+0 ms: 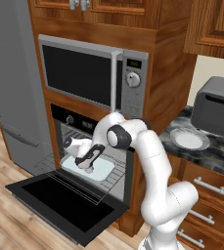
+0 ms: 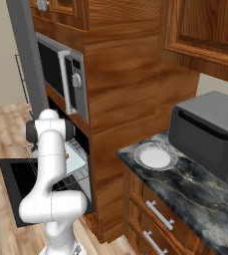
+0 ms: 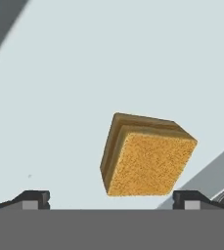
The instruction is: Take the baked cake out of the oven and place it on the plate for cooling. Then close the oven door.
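A: Wood-cabinet kitchen, wood floor, dark marble counter [image 2: 195, 191] on the right. Oven [image 1: 84, 146] state?

B: Oven door [image 1: 64, 205] dropped flat and fully open, silver microwave [image 1: 91, 75] above it. Pale baking tray [image 1: 101, 171] sits on the pulled-out wire rack.

A: Cake?

B: Baked cake [image 3: 145, 156] is on the tray, golden top, darker layered side. It lies between the two fingertips [image 3: 33, 199] in the hand view, nearer the right tip, touching neither.

A: Claw?

B: Gripper [image 1: 86, 165] is low over the tray inside the oven mouth, fingers spread wide, holding nothing.

A: Plate?

B: Plate [image 2: 155, 157] on the counter, right of the oven column, just beside the grey toaster box [image 2: 210, 132], well apart from the cake.
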